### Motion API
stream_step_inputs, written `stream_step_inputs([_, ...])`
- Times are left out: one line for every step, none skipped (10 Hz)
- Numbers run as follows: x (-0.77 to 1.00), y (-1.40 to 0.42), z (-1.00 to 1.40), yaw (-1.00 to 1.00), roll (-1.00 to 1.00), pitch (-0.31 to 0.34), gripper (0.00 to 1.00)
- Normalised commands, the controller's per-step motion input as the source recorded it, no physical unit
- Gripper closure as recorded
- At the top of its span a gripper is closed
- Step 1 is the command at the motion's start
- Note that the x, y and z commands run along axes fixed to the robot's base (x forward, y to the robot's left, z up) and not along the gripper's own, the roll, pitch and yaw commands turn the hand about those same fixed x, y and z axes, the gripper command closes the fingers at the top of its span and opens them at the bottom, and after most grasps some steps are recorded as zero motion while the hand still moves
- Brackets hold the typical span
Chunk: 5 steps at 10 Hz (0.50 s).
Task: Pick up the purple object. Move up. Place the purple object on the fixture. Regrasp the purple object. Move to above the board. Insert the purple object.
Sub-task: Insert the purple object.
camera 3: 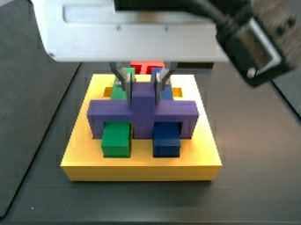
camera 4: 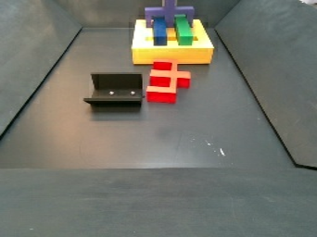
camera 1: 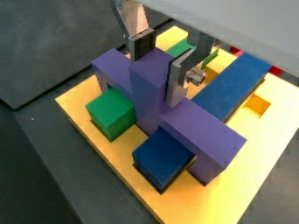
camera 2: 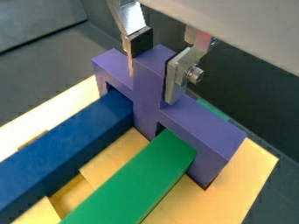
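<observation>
The purple object (camera 1: 201, 133) (camera 2: 198, 140) (camera 3: 108, 111) (camera 4: 170, 16) sits on the yellow board (camera 1: 84, 107) (camera 2: 26, 133) (camera 3: 141, 167) (camera 4: 173, 56), its arms lying across a green bar (camera 1: 114, 114) (camera 2: 131, 185) and a dark-blue bar (camera 1: 239, 79) (camera 2: 59, 153). My gripper (camera 1: 160, 74) (camera 2: 152, 79) (camera 3: 141, 85) comes down from above, shut on the purple object's raised middle stub with one finger plate against each side. The black fixture (camera 4: 114, 91) stands on the floor well away from the board, with nothing on it.
A red cross-shaped piece (camera 4: 165, 80) (camera 3: 147, 67) lies on the floor between the fixture and the board. Grey walls enclose the dark floor on both sides. The large camera housing hides most of the red piece in a side view.
</observation>
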Motion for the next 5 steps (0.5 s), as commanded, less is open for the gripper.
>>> stream_step_inputs([0.1,0.0,-0.35,0.0,-0.03,-0.053,1.0])
stream_step_inputs([0.0,0.0,-0.31,0.0,-0.05,-0.08,1.0])
stream_step_inputs([0.0,0.0,-0.21,0.0,-0.04,-0.084,1.0])
stream_step_inputs([0.0,0.0,0.0,0.0,0.0,-0.01,1.0])
stream_step_inputs([0.0,0.0,0.0,0.0,0.0,0.0,1.0])
